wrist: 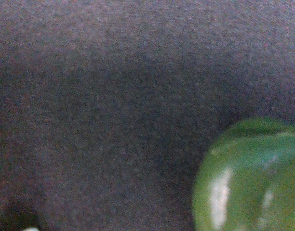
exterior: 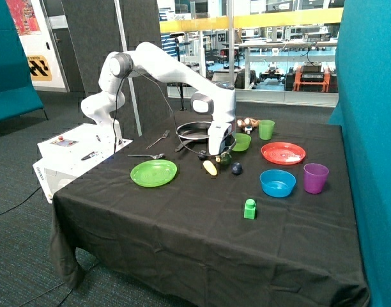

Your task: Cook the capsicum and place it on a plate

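End effector [exterior: 221,153] is low over the bench [exterior: 202,236], just above the capsicum [exterior: 225,158] beside the frying pan [exterior: 197,131]; finger state cannot be told. Judged step: the initial pick, cooking not begun. Next move calls for a secure grasp, then a lift into the pan. Outside view shows the green plate [exterior: 154,173], centre-left and empty; wrist view shows only the capsicum [wrist: 251,178] on cloth, lower right.

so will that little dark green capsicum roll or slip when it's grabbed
The small glossy dark green plastic capsicum shows bright highlights, so it is probably smooth and slippery. Its rounded, lumpy shape may roll on the black cloth. The pincer is right above it.
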